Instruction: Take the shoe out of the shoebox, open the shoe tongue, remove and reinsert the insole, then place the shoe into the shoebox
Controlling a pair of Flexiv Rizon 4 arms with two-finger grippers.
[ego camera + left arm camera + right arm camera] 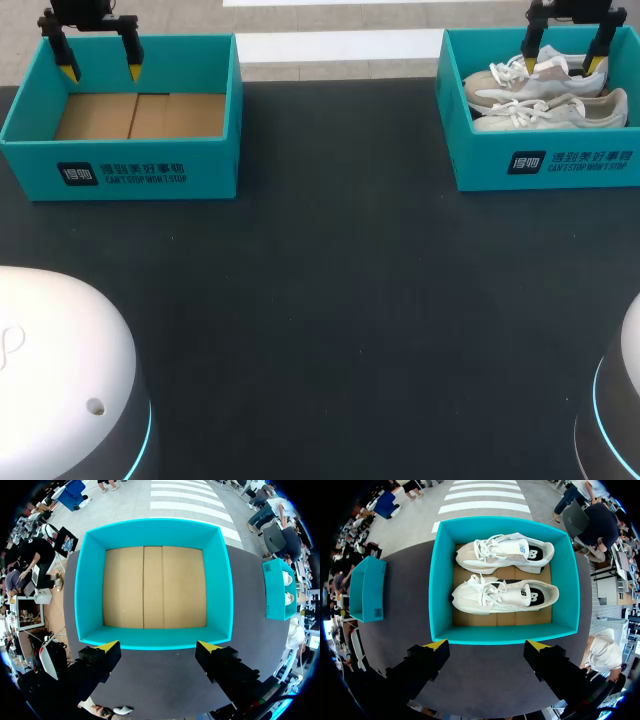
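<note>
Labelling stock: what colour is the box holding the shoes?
Teal box with a brown cardboard floor; clearest in the right wrist view.

The head view looks down from above and behind the robot across the dark bench [330, 300]. It takes in both teal boxes at the far edge: the empty shoebox [120, 170] on the left and the full shoebox [485, 160], holding two white sneakers [545, 95], on the right. The left wrist view hangs close over the empty shoebox [154, 641], facing almost straight down into it, with the full shoebox [274, 595] small off to one side. The right wrist view sits likewise over the full shoebox [505, 634], with the empty shoebox [367, 592] beside it.
</note>
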